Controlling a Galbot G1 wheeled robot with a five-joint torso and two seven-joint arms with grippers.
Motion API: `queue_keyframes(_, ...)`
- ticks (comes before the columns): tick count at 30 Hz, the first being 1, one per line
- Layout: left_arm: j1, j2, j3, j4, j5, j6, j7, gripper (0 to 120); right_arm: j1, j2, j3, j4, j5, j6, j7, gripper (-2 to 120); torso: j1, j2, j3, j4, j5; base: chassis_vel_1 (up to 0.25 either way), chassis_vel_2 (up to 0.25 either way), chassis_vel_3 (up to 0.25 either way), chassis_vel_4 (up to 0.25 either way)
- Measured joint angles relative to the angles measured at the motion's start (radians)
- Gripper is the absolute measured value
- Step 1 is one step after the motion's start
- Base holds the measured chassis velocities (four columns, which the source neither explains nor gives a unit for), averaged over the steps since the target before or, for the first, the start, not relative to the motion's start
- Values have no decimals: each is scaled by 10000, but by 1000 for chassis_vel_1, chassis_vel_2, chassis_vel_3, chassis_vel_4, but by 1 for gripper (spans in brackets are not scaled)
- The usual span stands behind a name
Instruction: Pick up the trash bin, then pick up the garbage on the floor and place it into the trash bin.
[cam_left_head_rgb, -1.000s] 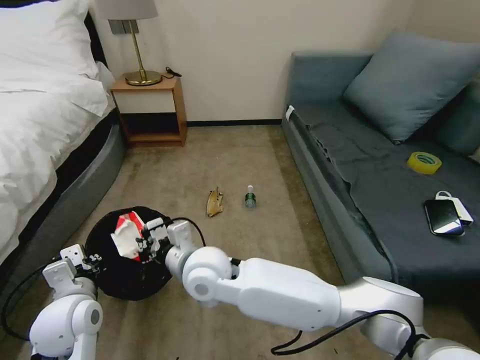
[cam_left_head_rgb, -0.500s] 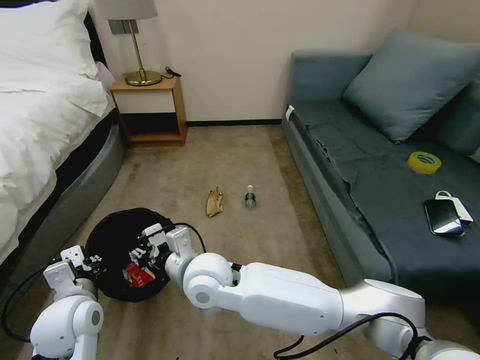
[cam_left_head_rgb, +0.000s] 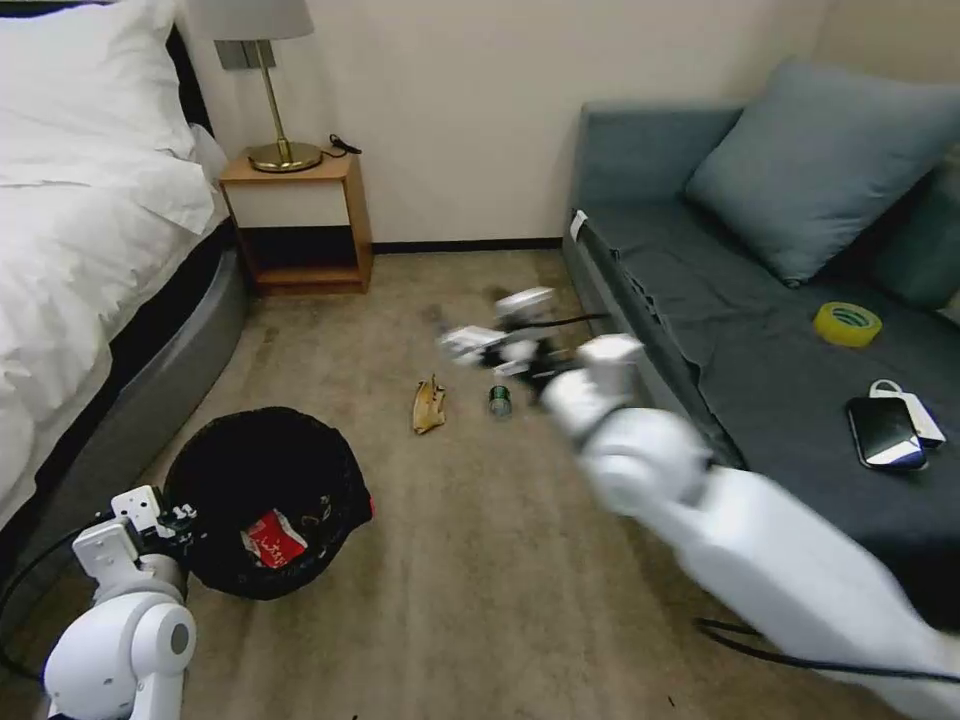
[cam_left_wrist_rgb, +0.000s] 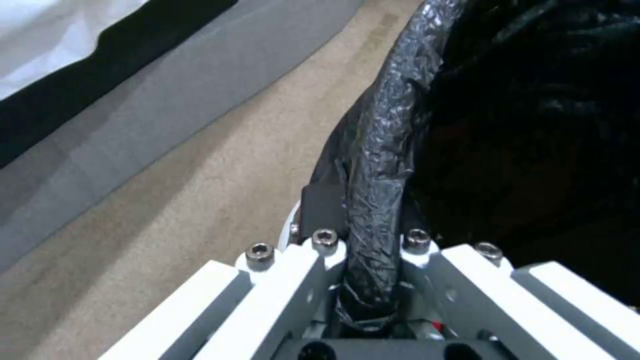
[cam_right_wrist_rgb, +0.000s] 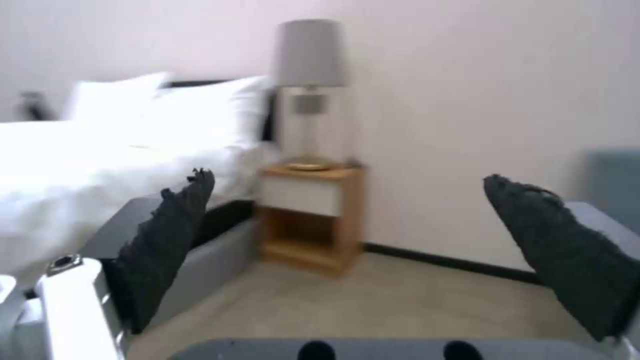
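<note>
The right claw, fingers spread and empty, swings high above the floor, in the head view overlapping the small bottle, nearer it than the banana peel alongside. The left claw pinches the trash bin rim, well short of the bottle.

no readable text anywhere around my grippers, white marks on the red wrapper too small to read
</note>
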Motion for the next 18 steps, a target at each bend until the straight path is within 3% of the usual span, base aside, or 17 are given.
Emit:
queue_keyframes(2, 27, -3, -3, -20, 6, -18, 8, 2, -756, -23, 698, 312, -343, 16, 164, 100, 0, 0, 0, 2, 1, 0, 0, 0, 0)
queue_keyframes(3, 52, 0, -12, -75, 11, -46, 29, 2, -2073, 137, 1946, 875, -1148, -46, 399, 100, 0, 1, 0, 3, -2, 0, 0, 0, 0)
queue_keyframes(4, 52, 0, -12, -75, 11, -46, 29, 2, -2073, 137, 1946, 875, -1148, -46, 399, 100, 0, 1, 0, 3, -2, 0, 0, 0, 0)
queue_keyframes(8, 106, 37, -96, -234, 2, -93, 50, 2, -5317, 1273, 3590, 1952, -2921, -209, 727, 100, -1, 1, -1, 1, -4, 0, 0, 0, 0)
queue_keyframes(12, 132, 36, -131, -312, -9, -112, 65, 2, -6419, 2002, 3528, 2072, -3998, 116, 695, 100, -1, 1, -1, 2, -8, 0, 0, 0, 0)
queue_keyframes(13, 157, 16, -141, -360, -9, -133, 69, 2, -6993, 2675, 3332, 1983, -4808, 471, 567, 100, -1, 1, 0, 2, -6, 0, 0, 0, 0)
queue_keyframes(15, 170, 6, -142, -376, -9, -140, 72, 2, -7140, 2904, 3261, 1937, -5027, 584, 508, 100, -1, 1, -1, 2, -6, 0, 0, 0, 0)
queue_keyframes(18, 213, -47, -141, -453, -10, -162, 83, 2, -7731, 3858, 2928, 1691, -5871, 1099, 270, 100, -1, 1, 0, 3, -7, 0, 0, 0, 0)
